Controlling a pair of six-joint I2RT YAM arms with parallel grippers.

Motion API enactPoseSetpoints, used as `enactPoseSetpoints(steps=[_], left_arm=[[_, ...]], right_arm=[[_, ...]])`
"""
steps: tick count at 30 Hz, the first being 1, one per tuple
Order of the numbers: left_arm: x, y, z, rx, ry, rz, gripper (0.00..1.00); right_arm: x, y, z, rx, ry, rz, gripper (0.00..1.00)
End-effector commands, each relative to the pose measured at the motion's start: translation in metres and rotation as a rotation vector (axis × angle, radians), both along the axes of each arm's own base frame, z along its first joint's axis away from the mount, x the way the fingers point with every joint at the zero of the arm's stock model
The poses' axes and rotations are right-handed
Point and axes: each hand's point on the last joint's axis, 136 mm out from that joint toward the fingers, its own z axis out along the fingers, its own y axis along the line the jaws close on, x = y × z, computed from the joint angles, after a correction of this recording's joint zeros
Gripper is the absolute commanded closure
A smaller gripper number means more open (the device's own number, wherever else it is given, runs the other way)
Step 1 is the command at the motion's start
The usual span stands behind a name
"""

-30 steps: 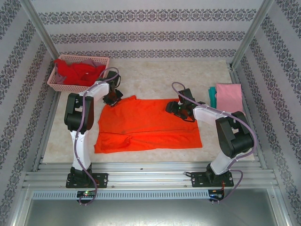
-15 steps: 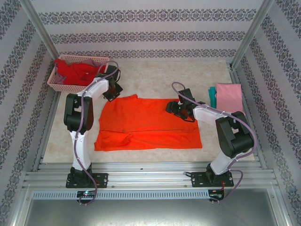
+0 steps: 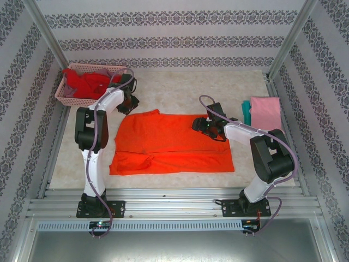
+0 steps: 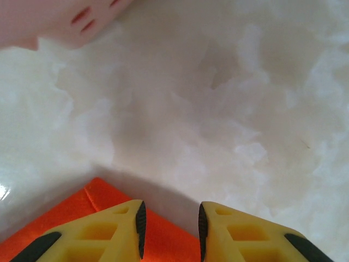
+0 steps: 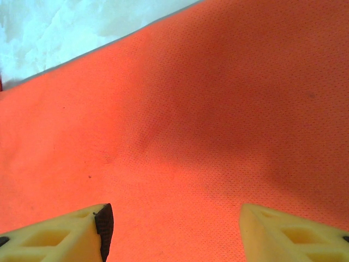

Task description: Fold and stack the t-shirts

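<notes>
The bright orange t-shirt (image 3: 169,143) lies partly folded in the middle of the table. My left gripper (image 3: 127,101) hovers just past its far left corner, beside the basket. In the left wrist view the left gripper (image 4: 170,232) is open with nothing between its fingers, and the orange t-shirt's corner (image 4: 103,199) lies below it. My right gripper (image 3: 200,124) hangs over the shirt's far right part. In the right wrist view the right gripper (image 5: 172,232) stands wide open above the orange t-shirt (image 5: 207,109). A folded pink t-shirt (image 3: 266,112) lies on a teal t-shirt (image 3: 247,112) at the right.
A pink lattice basket (image 3: 68,100) holding red cloth (image 3: 87,83) stands at the back left, close to my left gripper; its corner (image 4: 54,22) shows in the left wrist view. Patterned walls and metal posts enclose the white table (image 3: 185,87).
My left gripper has let go of the orange shirt's far left corner, opened, and moved back and left toward the basket. The right arm has stayed still.
</notes>
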Motion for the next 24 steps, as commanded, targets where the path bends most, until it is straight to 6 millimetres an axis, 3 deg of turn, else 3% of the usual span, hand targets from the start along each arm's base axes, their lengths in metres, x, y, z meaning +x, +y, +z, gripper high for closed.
enactPoseSetpoints(steps=[1, 14, 18, 24], left_arm=[[-0.015, 0.003, -0.018, -0.003, 0.083, 0.015, 0.68], [-0.035, -0.001, -0.038, -0.047, 0.129, 0.036, 0.70], [-0.041, -0.001, -0.042, -0.049, 0.139, 0.031, 0.97], [-0.033, 0.002, -0.021, -0.032, 0.086, 0.031, 1.00]], right_arm=[[-0.003, 0.002, -0.001, 0.005, 0.003, 0.001, 0.37], [-0.004, 0.001, -0.002, 0.004, 0.005, -0.002, 0.37], [-0.005, 0.000, -0.004, 0.002, 0.009, -0.004, 0.37], [-0.004, 0.003, -0.005, 0.013, 0.009, 0.001, 0.37]])
